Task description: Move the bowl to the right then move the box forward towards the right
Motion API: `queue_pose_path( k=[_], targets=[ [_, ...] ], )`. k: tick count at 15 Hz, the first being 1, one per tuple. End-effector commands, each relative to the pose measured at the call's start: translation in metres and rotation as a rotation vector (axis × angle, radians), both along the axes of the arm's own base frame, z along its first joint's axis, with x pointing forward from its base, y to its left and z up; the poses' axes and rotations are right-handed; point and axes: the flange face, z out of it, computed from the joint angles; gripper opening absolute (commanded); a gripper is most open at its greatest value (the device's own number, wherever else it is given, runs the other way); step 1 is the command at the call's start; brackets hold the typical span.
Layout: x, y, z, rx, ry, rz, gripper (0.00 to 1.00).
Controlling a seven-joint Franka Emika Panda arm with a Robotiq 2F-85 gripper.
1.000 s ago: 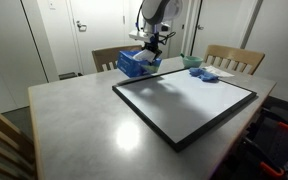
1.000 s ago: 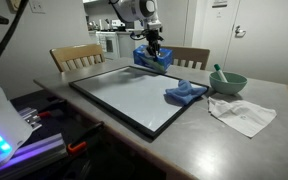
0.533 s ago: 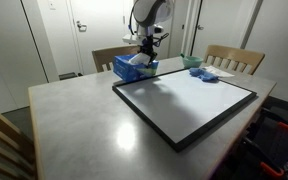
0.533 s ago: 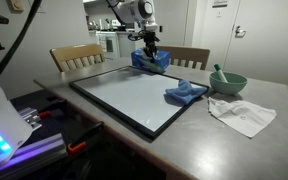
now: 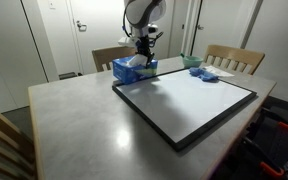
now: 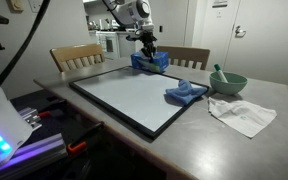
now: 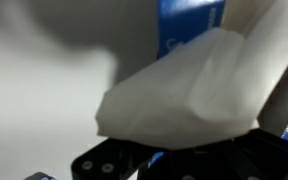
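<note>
The blue tissue box (image 5: 134, 68) sits at the far edge of the table, by the far corner of the whiteboard, and shows in both exterior views (image 6: 150, 62). My gripper (image 5: 141, 56) comes down on it from above and looks shut on its tissue. In the wrist view a white tissue (image 7: 184, 90) fills most of the picture, with the blue box (image 7: 189, 22) behind it; the black jaws show only at the bottom edge. The green bowl (image 6: 227, 82), with a utensil in it, stands apart near a table end (image 5: 189, 62).
A large black-framed whiteboard (image 5: 184, 100) lies flat on the grey table (image 5: 74, 120). A blue cloth (image 6: 184, 94) lies on the board's edge and a white cloth (image 6: 241, 113) beside the bowl. Wooden chairs (image 6: 76, 56) stand round the table.
My gripper has carried the box sideways along the far edge, away from the bowl, and lowered it to the tabletop. The bowl and cloths have not moved.
</note>
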Motion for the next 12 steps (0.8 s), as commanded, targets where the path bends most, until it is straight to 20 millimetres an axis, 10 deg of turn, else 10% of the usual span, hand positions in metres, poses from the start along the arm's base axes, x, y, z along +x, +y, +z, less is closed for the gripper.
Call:
queue_pose_path(
  k=[1,12],
  targets=[
    [0.007,0.008,-0.021,-0.013,0.017,-0.007,0.02],
    [0.02,-0.007,-0.025,0.011,-0.052,-0.133,0.02]
  ],
)
